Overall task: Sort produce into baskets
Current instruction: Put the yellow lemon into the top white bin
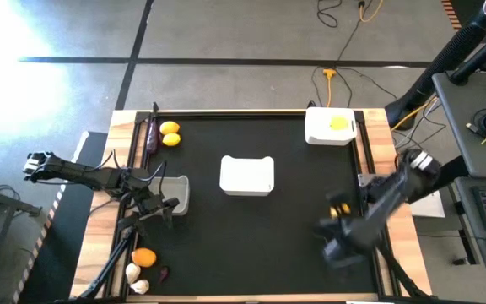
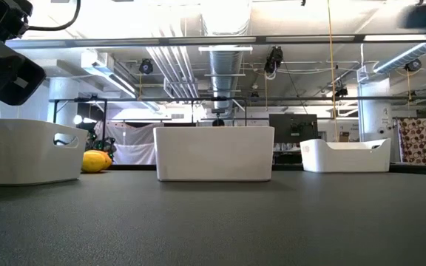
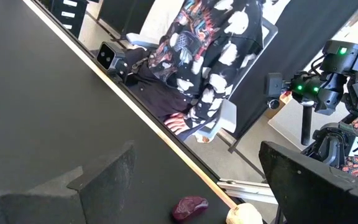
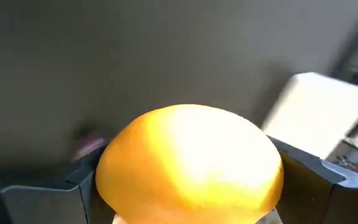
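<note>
- Overhead, high view: your right gripper (image 1: pixel 337 221) hangs over the mat's right side, well apart from the far-right basket (image 1: pixel 321 133) already holding a yellow piece.
- Low view: three white bins stand in a row; a lemon lies beside the left one.
- Left wrist view: your left gripper (image 3: pixel 185 180) stands spread, empty, near a purple piece (image 3: pixel 189 207).
- Right wrist view: fingers clamp the lemon (image 4: pixel 190 163) across its middle, long axis crosswise between them. Judge it firm, light and smooth-skinned; keep hold at the widest part.

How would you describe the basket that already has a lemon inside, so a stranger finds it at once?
Start at the black table and go to its far right corner. The white basket there holds one yellow lemon. The middle basket shows nothing inside.
</note>
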